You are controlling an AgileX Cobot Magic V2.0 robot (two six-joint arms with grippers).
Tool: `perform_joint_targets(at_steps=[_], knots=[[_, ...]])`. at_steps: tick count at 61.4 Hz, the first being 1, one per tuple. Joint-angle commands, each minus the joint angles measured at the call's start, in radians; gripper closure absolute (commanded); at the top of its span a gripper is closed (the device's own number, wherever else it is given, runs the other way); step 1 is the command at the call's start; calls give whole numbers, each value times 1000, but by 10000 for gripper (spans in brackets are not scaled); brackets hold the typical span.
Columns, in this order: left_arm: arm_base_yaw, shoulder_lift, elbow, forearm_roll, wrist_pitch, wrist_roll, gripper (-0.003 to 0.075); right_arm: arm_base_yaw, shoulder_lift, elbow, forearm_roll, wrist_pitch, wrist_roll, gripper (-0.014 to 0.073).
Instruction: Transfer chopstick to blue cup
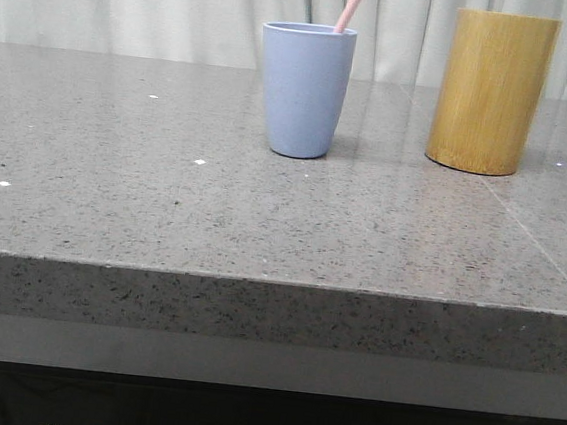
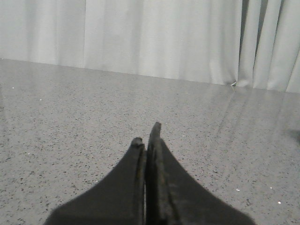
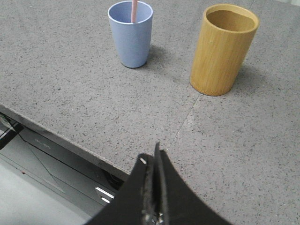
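The blue cup (image 1: 304, 91) stands upright on the grey stone table (image 1: 164, 201). A pale pink chopstick (image 1: 353, 4) leans out of its rim to the right. Both also show in the right wrist view, the cup (image 3: 131, 33) and the chopstick (image 3: 134, 10) inside it. My right gripper (image 3: 153, 156) is shut and empty, high above the table's front edge, well short of the cup. My left gripper (image 2: 147, 135) is shut and empty, low over bare table, with neither cup in its view. Neither gripper shows in the front view.
A taller yellow-brown bamboo cylinder (image 1: 490, 92) stands to the right of the blue cup, and its inside looks empty in the right wrist view (image 3: 224, 48). A pale curtain (image 1: 133, 2) hangs behind the table. A seam (image 1: 532, 237) crosses the stone at the right.
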State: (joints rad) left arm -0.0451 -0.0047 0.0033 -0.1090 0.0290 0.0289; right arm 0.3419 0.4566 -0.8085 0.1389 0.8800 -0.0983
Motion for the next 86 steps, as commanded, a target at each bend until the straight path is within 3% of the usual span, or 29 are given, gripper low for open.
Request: perform_joint_targets(at_steps=[1,50,68,78,86], knots=[[-5,-23,11,2,-89,-12,739,-4,8,-22,-3,-76,1,711],[-5,-23,11,2,-89,-12,739,-7,-7,-3,-34,-107,1,711],[-5,-23,11,2,-89,-12,739,-265,-253,415,-41,-563,0,711],[-5,-23,11,2,-89,-12,739,-307,-395,667,-40,-780,0,711],[-5,-23,11,2,-89,-12,739,-307,-461,783,-23,-862,0,711]])
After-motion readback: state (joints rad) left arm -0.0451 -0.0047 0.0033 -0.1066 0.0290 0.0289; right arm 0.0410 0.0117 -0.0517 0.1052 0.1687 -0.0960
